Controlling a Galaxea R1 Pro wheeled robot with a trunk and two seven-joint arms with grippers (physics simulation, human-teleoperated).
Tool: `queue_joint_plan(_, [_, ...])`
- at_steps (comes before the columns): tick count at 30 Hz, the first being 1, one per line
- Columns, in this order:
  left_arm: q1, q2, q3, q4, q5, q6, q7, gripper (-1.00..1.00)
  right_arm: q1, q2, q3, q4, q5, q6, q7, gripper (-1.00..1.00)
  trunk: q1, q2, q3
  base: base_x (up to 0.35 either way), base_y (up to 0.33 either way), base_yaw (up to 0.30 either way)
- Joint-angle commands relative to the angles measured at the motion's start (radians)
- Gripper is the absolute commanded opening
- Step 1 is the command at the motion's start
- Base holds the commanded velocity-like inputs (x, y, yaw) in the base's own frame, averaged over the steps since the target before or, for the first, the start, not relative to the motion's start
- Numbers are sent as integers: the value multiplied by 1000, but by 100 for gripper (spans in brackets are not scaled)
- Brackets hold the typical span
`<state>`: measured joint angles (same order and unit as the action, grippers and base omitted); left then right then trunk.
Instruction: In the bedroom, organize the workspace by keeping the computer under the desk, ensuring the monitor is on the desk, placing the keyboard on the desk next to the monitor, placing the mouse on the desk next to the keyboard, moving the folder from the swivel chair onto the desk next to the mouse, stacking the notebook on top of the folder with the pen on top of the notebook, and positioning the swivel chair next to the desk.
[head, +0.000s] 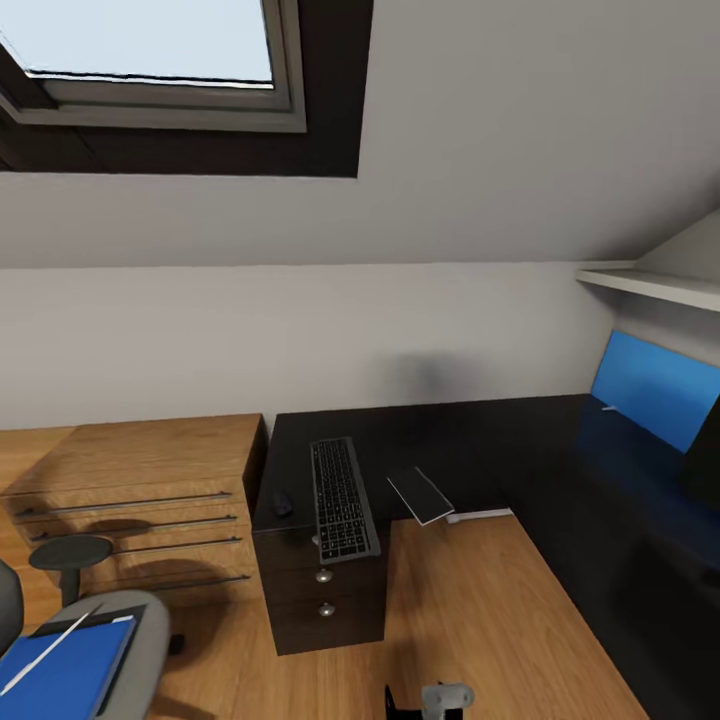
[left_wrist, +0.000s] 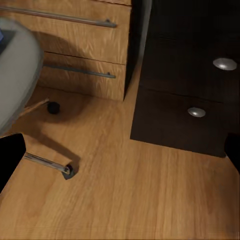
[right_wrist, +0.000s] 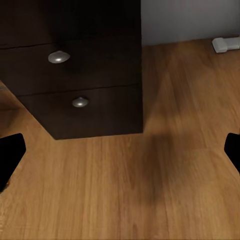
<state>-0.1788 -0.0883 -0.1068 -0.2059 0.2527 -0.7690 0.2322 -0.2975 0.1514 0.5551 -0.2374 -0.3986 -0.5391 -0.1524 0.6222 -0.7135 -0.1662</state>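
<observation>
At the lower left of the head view, part of the chair (head: 150, 630) is seen, with the blue folder (head: 70, 670) lying flat on its seat and the white pen (head: 45, 650) laid slantwise across the folder. Behind it, at the left middle, stands a light-wood cabinet (head: 130, 480) with long bar handles. Just right of the cabinet, the black desk (head: 470, 440) begins. The mouse (head: 284, 503) rests on its left end, just beside the keyboard (head: 342, 498), which overhangs the front edge above the drawer unit (head: 320, 590). Right of the keyboard, a tilted flat panel, black above with a pale edge, is seen; whether it is the monitor (head: 421, 495) cannot be told for certain. At the far right, a blue panel (head: 655, 385) leans against the wall above the desk.

In the left wrist view, the left gripper (left_wrist: 120, 155) is held wide open over the wood floor (left_wrist: 125, 200). In the right wrist view, the right gripper (right_wrist: 120, 150) is likewise spread open and empty.
</observation>
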Motion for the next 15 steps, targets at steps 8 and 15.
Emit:
queue_joint_plan(8, [7,3,-5,-396,9,318,9,100,-3,-5,-16,-137,-45,44,-13,100,31,-58,-27,0,0,0])
queue_joint_plan(15, [106,8,3,-932,12,878,13,100,-13,-6,-72,-230,-173,181,1,100,58,-107,-49,0,0,0])
